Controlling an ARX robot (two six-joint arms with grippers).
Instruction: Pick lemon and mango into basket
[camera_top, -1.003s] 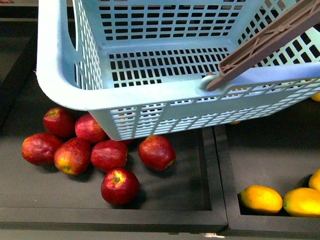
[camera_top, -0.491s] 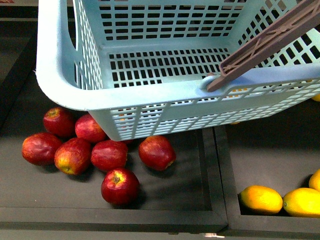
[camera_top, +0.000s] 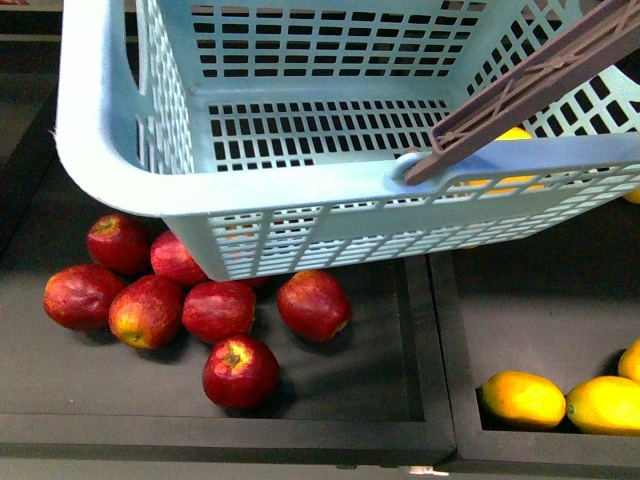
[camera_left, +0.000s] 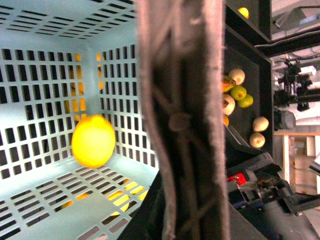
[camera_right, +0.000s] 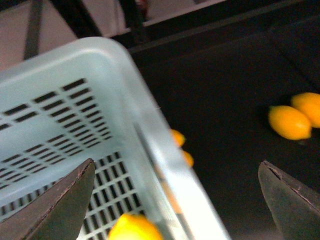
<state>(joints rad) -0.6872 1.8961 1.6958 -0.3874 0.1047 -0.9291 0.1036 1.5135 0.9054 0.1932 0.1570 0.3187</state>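
Plump orange-yellow lemon (camera_left: 93, 141) inside pale mint slotted plastic basket (camera_top: 110, 150); mango not in yet; right gripper (camera_right: 176, 164) wide open, empty; left gripper: cannot tell

Red apples (camera_top: 219, 311): seven in clear view, clustered on the floor of the left compartment, several touching.
Front apple (camera_top: 240, 372): stem hollow turned upward, nearest the front rim.
Left compartment (camera_top: 360, 385): dark shallow tray with a raised rim.
Divider (camera_top: 438, 330): dark wall separating the left and right compartments.
Green fruit (camera_left: 239, 92): left wrist view, among pale round fruits (camera_left: 260, 123) on a dark shelf.
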